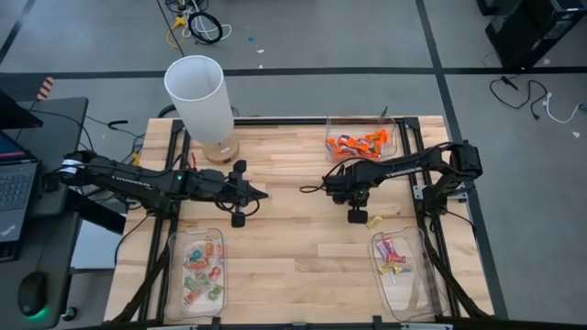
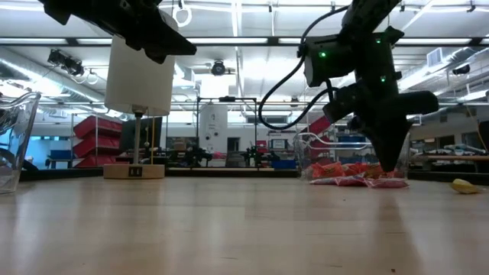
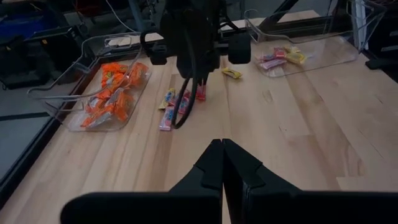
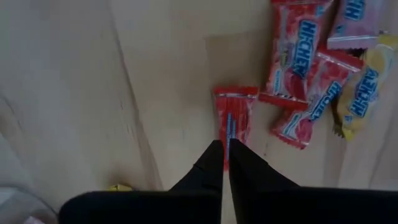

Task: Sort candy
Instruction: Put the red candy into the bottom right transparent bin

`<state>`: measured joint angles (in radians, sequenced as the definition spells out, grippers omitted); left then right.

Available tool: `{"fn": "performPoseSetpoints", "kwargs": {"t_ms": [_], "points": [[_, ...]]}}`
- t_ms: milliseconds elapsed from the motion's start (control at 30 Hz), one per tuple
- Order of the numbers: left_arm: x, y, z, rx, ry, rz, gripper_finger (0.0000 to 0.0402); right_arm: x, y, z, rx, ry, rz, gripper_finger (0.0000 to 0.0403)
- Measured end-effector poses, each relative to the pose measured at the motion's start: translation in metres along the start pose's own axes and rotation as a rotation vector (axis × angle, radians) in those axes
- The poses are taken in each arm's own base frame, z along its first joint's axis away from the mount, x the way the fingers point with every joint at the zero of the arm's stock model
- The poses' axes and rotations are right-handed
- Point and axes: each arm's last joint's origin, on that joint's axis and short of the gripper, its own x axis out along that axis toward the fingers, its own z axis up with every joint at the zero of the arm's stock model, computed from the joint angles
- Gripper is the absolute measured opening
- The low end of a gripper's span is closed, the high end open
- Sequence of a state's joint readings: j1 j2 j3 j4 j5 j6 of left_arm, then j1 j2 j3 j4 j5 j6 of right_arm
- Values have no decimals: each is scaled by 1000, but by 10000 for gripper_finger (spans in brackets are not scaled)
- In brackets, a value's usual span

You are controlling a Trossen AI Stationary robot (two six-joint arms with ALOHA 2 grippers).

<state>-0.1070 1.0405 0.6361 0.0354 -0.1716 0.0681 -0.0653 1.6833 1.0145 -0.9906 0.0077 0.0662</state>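
progress: well along by my read. You've got three clear trays loaded by wrapper type: orange tray [image 1: 393, 137] at about 1 o'clock on the desk [image 1: 293, 243], pale green-and-pink tray [image 1: 176, 275] at 7 o'clock, pink-and-yellow tray [image 1: 417, 291] at 5 o'clock.
left to do: a small loose cluster of pink candy [image 3: 171, 107] at desk centre under the right arm, plus one stray yellow candy [image 1: 374, 219] just right of it. No other loose pieces show.
right tool [image 4: 225, 148]: tips pressed together right at the end of one red-pink candy [image 4: 235, 118] lying on the desk. You can't confirm the wrapper is actually pinched; looks closed or nearly so, grip not proven.
left tool [image 3: 222, 149]: closed, empty, hovering left of desk centre, about 9 o'clock, waiting.
high view: gives you the tray layout, but the right arm hides the loose cluster.
left wrist view: shows that cluster beneath the right arm, the yellow stray beside it and two trays.
right wrist view: only place you see the target wrapper against the tips and its neighbours overlapping.
low view: yellow stray [image 2: 464, 186] apart, lamp [image 2: 138, 80] behind.
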Motion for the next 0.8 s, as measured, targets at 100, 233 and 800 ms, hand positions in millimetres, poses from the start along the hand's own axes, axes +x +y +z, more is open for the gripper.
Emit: {"fn": "performPoseSetpoints", "kwargs": {"t_ms": [100, 233, 800], "points": [[0, 0, 0, 0, 3, 0, 3, 0, 3, 0, -34, -6, -7, 41], [0, 0, 0, 4, 3, 0, 3, 0, 4, 1, -45, -17, -100, 91], [0, 0, 0, 10, 5, -1, 3, 26, 5, -7, 18, -58, -105, 181]]}}
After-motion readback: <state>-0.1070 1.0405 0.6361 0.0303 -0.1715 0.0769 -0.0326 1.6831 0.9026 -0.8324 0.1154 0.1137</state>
